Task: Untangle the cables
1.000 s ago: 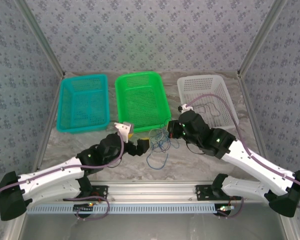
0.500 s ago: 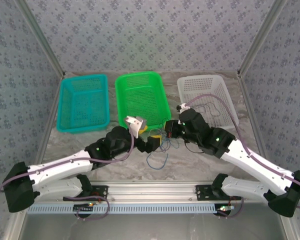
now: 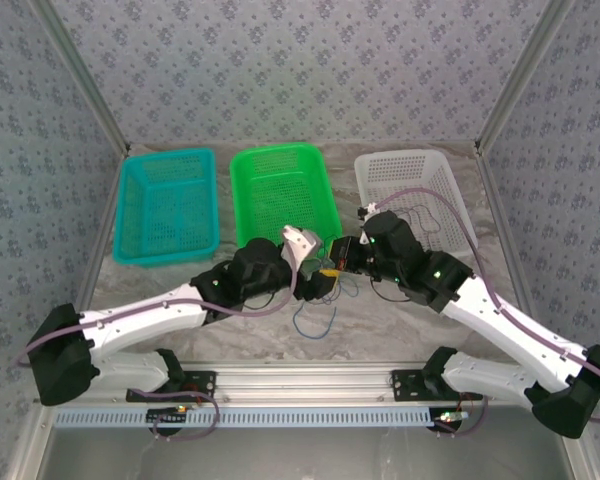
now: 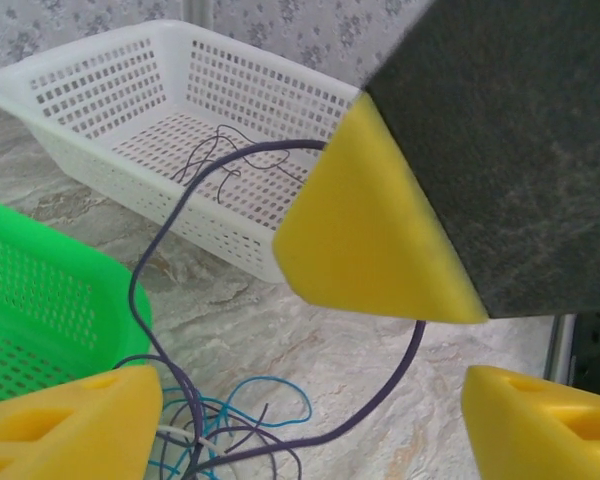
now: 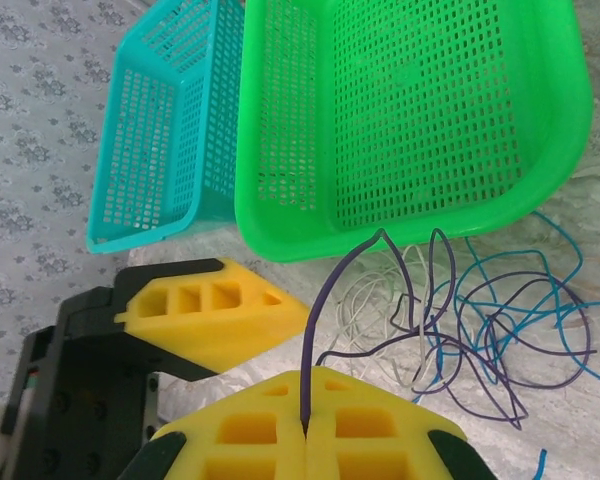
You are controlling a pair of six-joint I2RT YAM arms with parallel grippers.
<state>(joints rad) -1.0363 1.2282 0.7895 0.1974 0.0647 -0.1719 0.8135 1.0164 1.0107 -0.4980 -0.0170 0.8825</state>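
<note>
- My right claw (image 5: 307, 392) is closed, its yellow pads pressed together on the dark cable (image 5: 320, 300).
- From the pads, that cable runs straight up toward the near rim of the green basket (image 5: 280, 228). It then arches over and drops into the tangle.
- The cables (image 5: 460, 320) lie in loose loops on the counter (image 4: 280, 300), just in front of the green basket's near corner. The heap stretches along that rim.
- The whitish cable (image 5: 358, 300) loops closest to the held one, and the blue cable (image 4: 275, 379) spreads beyond it.
- In the top view, one blue loop trails out of the heap toward my arm bases.
- My left claw (image 4: 310, 405) is spread wide just beside the right claw, at the edge of the tangle. I cannot tell whether its fingers touch a strand.
- Thin dark strands lie on the floor of the white basket (image 4: 130, 185).
</note>
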